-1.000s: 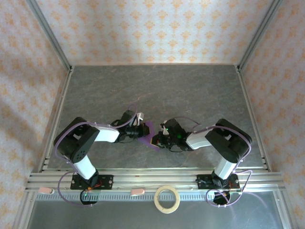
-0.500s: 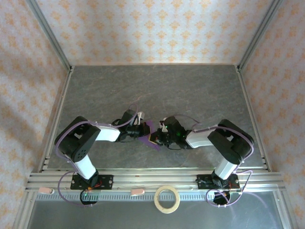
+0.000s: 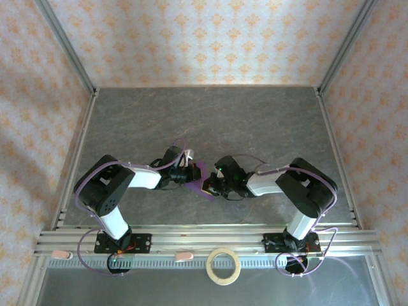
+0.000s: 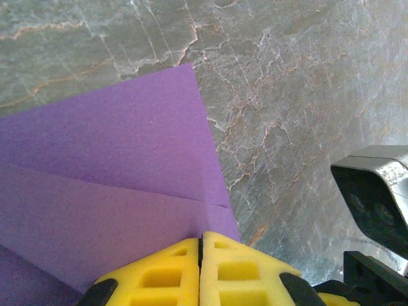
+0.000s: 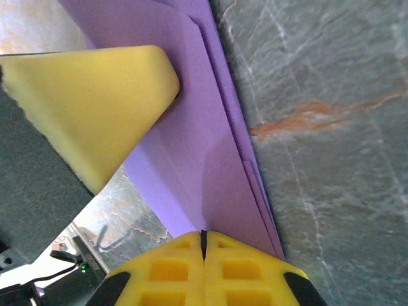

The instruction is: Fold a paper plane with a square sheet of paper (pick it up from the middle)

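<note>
Right gripper shifted left, tape ring apart

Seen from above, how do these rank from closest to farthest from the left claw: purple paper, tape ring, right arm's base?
1. purple paper, under the left gripper, at centre.
2. tape ring, on the near ledge, slightly right.
3. right arm's base, near right.
</note>
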